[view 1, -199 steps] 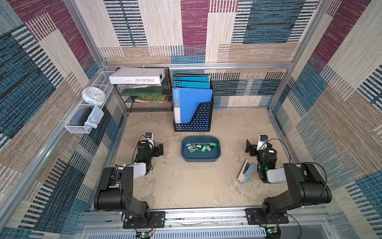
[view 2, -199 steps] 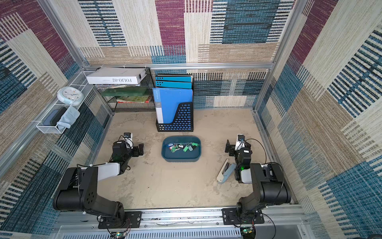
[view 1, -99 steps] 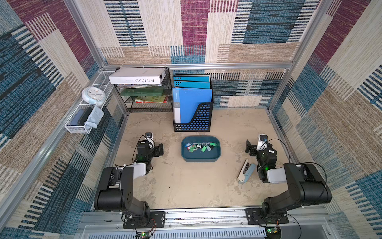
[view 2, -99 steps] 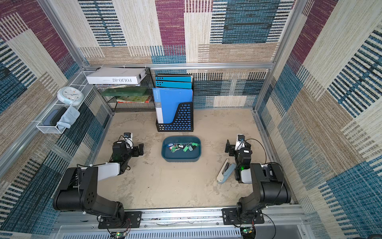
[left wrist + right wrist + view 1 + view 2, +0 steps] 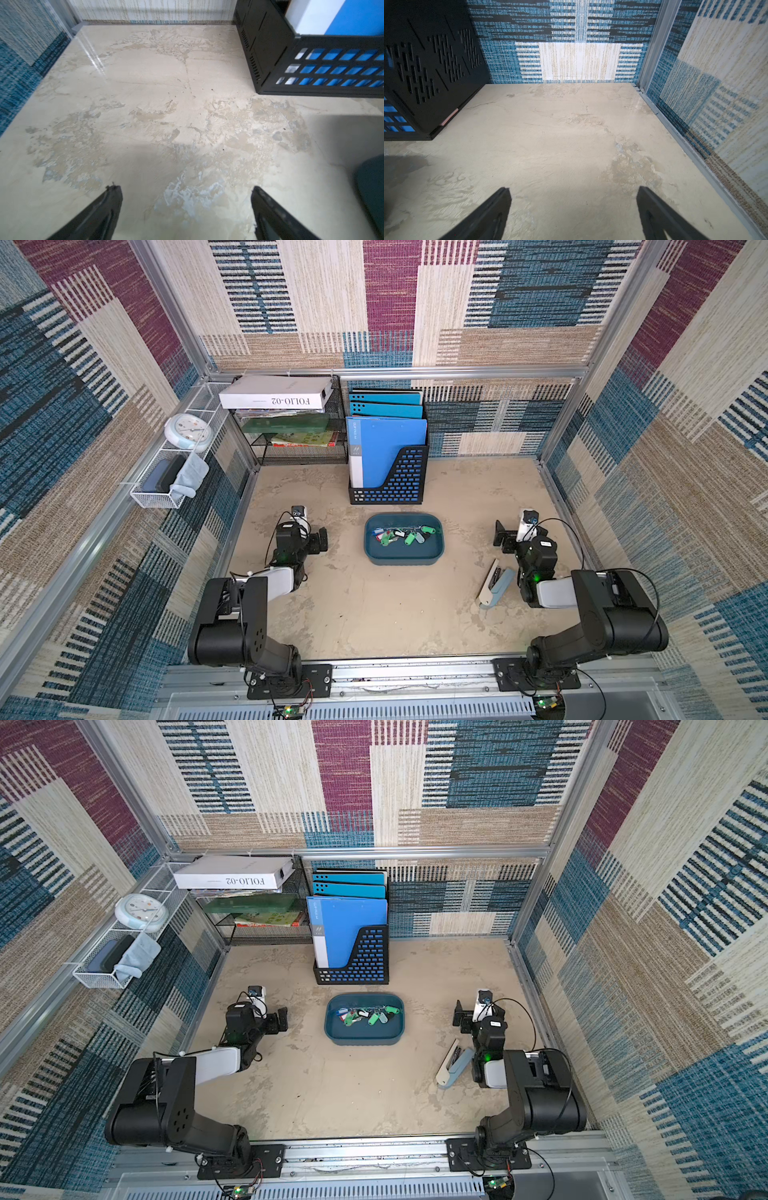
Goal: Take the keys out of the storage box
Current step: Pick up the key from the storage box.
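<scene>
The left hand (image 5: 185, 188) at 9 o'clock of the storage box (image 5: 403, 562) and the right hand (image 5: 574, 188) at 3 o'clock both stand spread apart, empty, above the surface (image 5: 374, 605). The keys (image 5: 405, 536) cluster in the box's 12 o'clock half. Best approach: descend vertically onto the cluster's edge, clear of the rim.

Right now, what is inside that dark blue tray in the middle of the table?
A tangle of keys on plastic tags, mostly green, lies in the far half of the tray; the near half is bare. The count, and anything under the pile, cannot be seen.
</scene>
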`<action>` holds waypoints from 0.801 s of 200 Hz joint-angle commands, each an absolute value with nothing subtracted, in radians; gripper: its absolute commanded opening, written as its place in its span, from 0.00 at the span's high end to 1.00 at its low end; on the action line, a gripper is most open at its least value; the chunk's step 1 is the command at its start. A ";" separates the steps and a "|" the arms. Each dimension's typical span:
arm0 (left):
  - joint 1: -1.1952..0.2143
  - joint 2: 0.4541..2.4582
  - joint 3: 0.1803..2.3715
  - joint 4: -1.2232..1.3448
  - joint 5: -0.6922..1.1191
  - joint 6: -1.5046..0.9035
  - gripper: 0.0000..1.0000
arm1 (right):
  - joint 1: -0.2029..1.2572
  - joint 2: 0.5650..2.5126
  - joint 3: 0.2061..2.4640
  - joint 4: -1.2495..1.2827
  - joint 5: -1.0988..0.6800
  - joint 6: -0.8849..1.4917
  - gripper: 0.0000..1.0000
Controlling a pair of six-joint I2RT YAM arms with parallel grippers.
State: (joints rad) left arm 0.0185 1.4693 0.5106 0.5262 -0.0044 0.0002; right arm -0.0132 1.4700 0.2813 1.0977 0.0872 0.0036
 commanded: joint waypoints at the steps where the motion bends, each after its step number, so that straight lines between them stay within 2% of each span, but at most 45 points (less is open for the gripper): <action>1: 0.011 1.393 0.546 0.428 -0.067 -0.018 0.00 | -0.012 1.394 0.345 0.939 0.091 -0.003 0.01; 21: 0.005 1.308 0.563 0.336 -0.074 -0.039 0.00 | -0.011 1.311 0.383 0.834 0.041 -0.008 0.01; 39: 0.006 1.250 0.589 0.255 -0.009 -0.094 0.00 | -0.011 1.222 0.376 0.797 0.065 0.122 0.01; 57: 0.006 1.205 0.633 0.150 0.120 -0.091 0.00 | -0.012 1.132 0.438 0.508 0.281 0.484 0.01; 62: 0.006 1.193 0.655 0.097 0.126 -0.115 0.00 | -0.013 1.112 0.457 0.392 0.396 0.624 0.01; 69: 0.005 1.181 0.700 -0.001 0.108 -0.148 0.00 | -0.018 1.095 0.475 0.302 0.445 0.731 0.01; 91: 0.006 1.158 0.742 -0.110 0.077 -0.250 0.00 | -0.043 1.063 0.484 0.365 0.112 0.563 0.01; 107: 0.006 1.113 0.745 -0.220 -0.122 -0.531 0.00 | -0.034 1.060 0.537 0.317 -0.055 0.500 0.01; 116: 0.009 1.089 0.754 -0.329 -0.234 -0.708 0.01 | -0.016 1.065 0.573 0.276 -0.098 0.476 0.01; 130: 0.012 1.058 0.743 -0.295 -0.138 -0.583 0.01 | 0.048 1.072 0.617 0.190 -0.133 0.404 0.01; 160: 0.001 1.055 0.755 -0.349 -0.133 -0.514 0.01 | 0.280 1.103 0.679 0.113 -0.085 0.346 0.01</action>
State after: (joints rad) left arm 0.0090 1.0512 0.7433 -0.2623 -0.1116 -0.5167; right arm 0.1490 1.0756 0.6373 0.2279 -0.0532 0.4168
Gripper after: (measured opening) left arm 0.992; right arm 0.991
